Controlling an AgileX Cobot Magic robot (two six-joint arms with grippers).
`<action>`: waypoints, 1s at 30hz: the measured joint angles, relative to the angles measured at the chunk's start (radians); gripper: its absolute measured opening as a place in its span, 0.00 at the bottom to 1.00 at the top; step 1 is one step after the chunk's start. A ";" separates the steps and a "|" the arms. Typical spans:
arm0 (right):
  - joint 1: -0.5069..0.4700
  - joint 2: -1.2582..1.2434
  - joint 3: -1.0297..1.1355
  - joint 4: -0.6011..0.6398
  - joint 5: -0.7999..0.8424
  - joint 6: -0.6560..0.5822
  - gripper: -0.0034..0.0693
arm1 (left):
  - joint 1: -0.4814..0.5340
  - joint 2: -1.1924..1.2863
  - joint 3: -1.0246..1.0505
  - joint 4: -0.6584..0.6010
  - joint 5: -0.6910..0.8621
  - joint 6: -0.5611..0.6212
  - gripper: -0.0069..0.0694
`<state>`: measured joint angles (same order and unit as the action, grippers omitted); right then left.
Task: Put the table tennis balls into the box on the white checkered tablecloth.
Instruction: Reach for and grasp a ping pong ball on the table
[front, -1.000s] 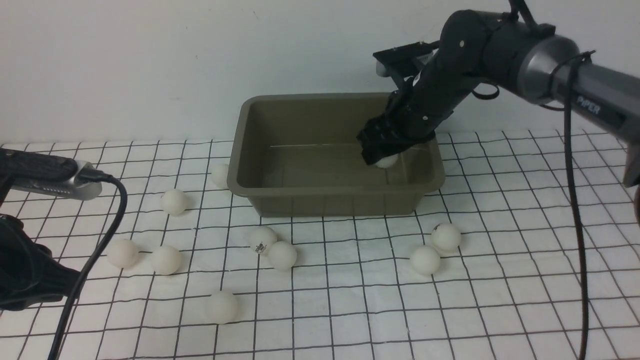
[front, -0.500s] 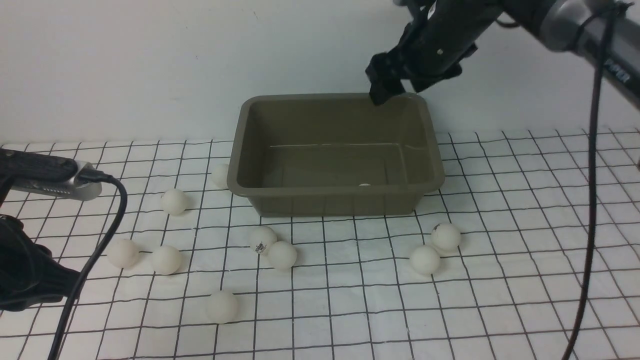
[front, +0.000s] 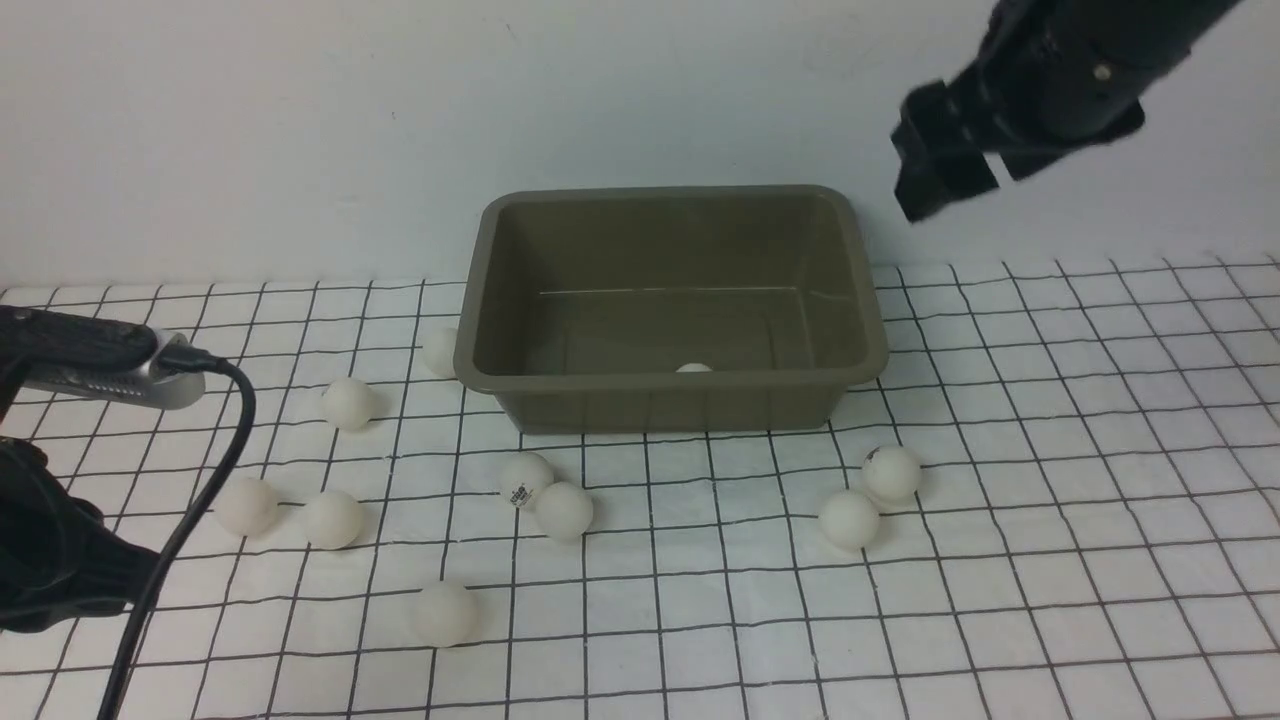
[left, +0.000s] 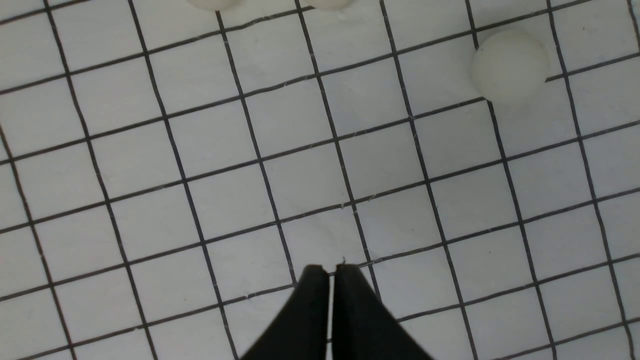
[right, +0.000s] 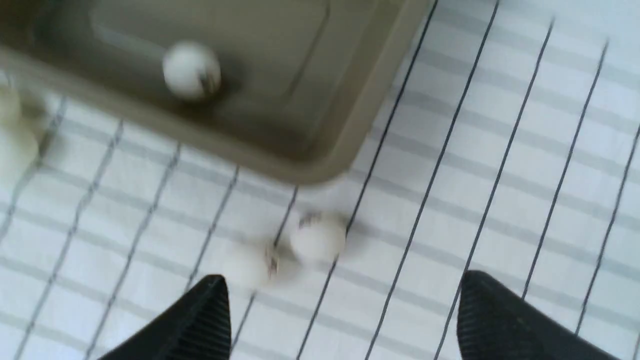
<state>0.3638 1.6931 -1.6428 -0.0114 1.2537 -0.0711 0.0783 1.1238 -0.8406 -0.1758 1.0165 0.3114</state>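
ball (front: 692, 368) peeking over box (front: 670, 405) rim, right arm (front: 1060, 70) cropped

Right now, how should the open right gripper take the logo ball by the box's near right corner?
Probably from straight above, pinching the logo ball across its middle: it is round and rests on the tablecloth. Turn the right gripper so neither finger comes down on the neighbouring ball beside it.

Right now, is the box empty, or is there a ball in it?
Not empty. One ball lies inside the box, by its near wall; the right wrist view shows it on the floor.
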 joint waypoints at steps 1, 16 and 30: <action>0.000 -0.011 0.053 0.011 0.000 0.000 0.80 | 0.000 0.000 0.000 -0.001 0.000 0.000 0.09; 0.000 0.098 0.374 0.011 -0.366 0.059 0.76 | 0.000 0.000 0.000 -0.019 0.000 0.000 0.09; 0.000 0.212 0.322 -0.023 -0.460 0.173 0.76 | 0.000 0.000 0.000 -0.020 0.000 0.000 0.09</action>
<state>0.3638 1.9049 -1.3210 -0.0345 0.7933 0.1021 0.0783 1.1238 -0.8406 -0.1959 1.0165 0.3114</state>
